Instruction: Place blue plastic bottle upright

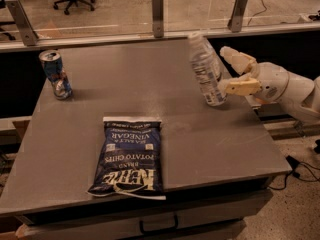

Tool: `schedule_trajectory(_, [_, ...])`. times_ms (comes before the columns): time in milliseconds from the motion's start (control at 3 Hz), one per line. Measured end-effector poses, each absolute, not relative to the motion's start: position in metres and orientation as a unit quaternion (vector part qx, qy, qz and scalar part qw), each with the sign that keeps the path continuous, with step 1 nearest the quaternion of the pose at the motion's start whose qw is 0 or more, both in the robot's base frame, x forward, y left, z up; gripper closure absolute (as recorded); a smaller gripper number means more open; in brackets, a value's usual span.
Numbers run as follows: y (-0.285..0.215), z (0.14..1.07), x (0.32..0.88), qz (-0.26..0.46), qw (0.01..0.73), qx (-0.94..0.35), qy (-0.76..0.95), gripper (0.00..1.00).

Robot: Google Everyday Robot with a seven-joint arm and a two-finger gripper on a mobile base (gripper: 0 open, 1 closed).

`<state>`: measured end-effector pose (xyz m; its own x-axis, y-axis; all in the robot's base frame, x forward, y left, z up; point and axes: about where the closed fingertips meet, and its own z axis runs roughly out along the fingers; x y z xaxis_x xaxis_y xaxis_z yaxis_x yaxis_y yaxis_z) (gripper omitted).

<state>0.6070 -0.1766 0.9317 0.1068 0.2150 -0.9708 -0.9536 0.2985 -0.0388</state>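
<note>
The blue plastic bottle (205,70), clear and ribbed with a white cap and printed label, stands on its base at the right side of the grey table (150,74) but leans to the left, its cap end blurred. My gripper (225,70) is just right of the bottle, reaching in from the right edge. Its two cream fingers (239,87) are spread apart, one behind and one in front of the bottle's lower half. The near fingertip is at or very close to the bottle's side.
A short blue-patterned drink can (55,74) stands at the far left. A flat dark blue chip bag (130,156) lies at the front middle. A glass barrier with metal posts (158,14) runs along the back edge.
</note>
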Motion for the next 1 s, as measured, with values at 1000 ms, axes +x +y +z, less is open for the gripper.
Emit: schedule_trajectory(1000, [-0.181,0.924,0.6017,0.422,0.615,-0.405,0.528,0.0])
